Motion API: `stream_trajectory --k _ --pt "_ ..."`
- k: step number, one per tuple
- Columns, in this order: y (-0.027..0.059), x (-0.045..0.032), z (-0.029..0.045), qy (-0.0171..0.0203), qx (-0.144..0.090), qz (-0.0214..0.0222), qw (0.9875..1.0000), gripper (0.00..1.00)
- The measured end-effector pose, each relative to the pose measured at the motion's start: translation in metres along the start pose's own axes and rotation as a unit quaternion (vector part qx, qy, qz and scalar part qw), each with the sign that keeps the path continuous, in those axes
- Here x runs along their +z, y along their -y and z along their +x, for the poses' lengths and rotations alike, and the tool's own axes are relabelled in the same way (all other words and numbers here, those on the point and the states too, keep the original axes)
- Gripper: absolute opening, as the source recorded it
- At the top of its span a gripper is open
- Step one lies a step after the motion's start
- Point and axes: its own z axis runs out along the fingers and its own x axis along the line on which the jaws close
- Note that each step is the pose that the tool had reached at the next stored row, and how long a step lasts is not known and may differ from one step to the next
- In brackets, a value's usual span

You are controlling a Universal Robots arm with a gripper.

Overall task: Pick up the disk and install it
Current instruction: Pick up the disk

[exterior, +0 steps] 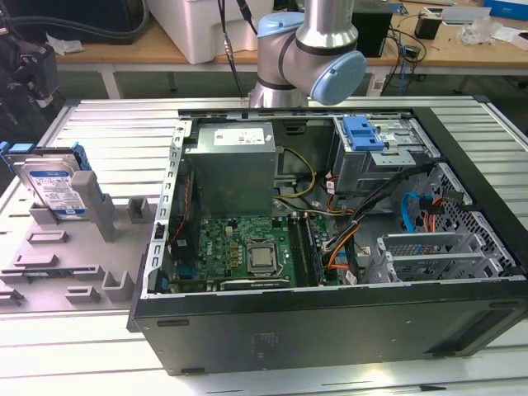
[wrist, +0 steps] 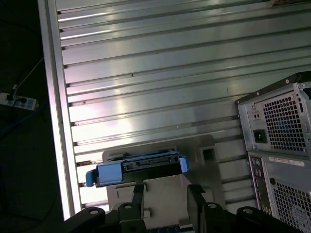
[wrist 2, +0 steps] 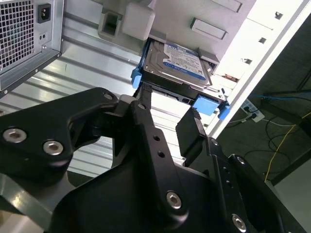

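Gripper (wrist 2: pixel 167 103) spread, empty, near disk (wrist 2: pixel 177 60); disk leaning in grey stand (exterior: pixel 96 206), open computer case (exterior: pixel 330 334) beside.

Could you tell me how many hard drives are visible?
1: the disk stands in the grey holder at the exterior view's left, outside the computer case; others may hide inside.

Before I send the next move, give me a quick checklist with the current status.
1. The disk stands in the grey holder: ok.
2. The pincer is open and empty: ok.
3. The pincer points at the disk's edge in both wrist views: ok.
4. The fingertips clear of the disk: cannot tell.
5. The computer case has its side open: ok.
6. The drive cage free for the disk: cannot tell.
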Motion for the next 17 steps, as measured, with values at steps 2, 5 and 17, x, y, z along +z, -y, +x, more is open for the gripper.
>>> stream_trajectory --k 2,5,17 --pt "0.0000 0.0001 0.0000 -0.0004 0.000 0.0000 1.0000 0.48" --pt "0.0000 0.0001 0.0000 -0.0038 -0.027 -0.0003 0.9996 0.48" --pt "-0.0014 0.0004 0.0002 -0.0186 -0.131 -0.0084 0.9912 0.48"
